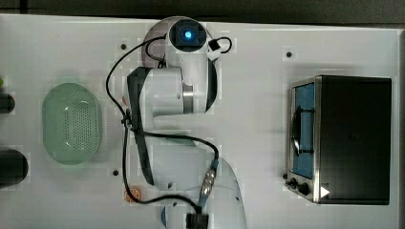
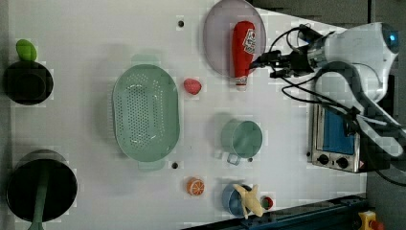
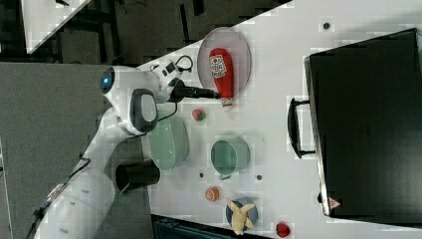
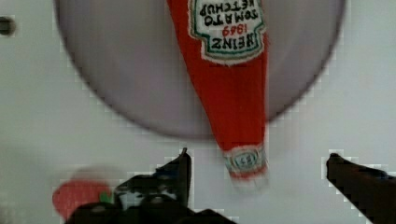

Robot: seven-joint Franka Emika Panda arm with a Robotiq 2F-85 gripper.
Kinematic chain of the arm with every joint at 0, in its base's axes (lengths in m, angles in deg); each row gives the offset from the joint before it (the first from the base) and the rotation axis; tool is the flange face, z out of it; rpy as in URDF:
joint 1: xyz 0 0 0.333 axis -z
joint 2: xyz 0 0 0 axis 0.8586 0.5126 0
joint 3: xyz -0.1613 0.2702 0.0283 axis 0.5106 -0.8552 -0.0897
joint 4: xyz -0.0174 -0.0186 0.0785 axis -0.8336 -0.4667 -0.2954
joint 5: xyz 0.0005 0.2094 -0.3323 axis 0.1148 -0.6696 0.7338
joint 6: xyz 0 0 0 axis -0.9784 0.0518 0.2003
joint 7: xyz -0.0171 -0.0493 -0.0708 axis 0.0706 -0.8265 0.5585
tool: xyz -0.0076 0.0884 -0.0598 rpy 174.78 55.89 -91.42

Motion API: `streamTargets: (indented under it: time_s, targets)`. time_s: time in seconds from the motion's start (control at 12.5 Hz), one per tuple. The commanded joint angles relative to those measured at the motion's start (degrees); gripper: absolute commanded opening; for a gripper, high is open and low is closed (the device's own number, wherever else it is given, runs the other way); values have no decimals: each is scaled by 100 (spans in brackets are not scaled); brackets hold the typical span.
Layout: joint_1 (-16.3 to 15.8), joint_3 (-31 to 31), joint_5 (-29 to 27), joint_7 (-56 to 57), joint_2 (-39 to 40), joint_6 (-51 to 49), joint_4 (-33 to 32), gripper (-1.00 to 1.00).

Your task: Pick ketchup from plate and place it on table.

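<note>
Wrist view is showing the gripper hanging wide open, its dark fingers standing either side of the capped tip of the ketchup and gripping nothing. The bottle is lying flat on the plate, its long axis running across the disc and its neck poking past the rim over the white counter; in the left view the cap is pointing downward, toward the strawberry side. I'd say the arm is lining up for the grasp, and closing higher, on the fuller red body, would be holding better than pinching the slim tapering neck.
</note>
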Motion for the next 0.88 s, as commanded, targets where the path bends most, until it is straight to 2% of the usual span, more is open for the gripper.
streamTargets:
  time_s: [0.08, 0.64, 0.88]
  targets:
    - [-82, -67, 354, 521, 424, 530, 402, 100]
    - [-108, -45, 906, 524, 1218, 1584, 698, 100]
    - [-120, -42, 930, 525, 1420, 1680, 790, 100]
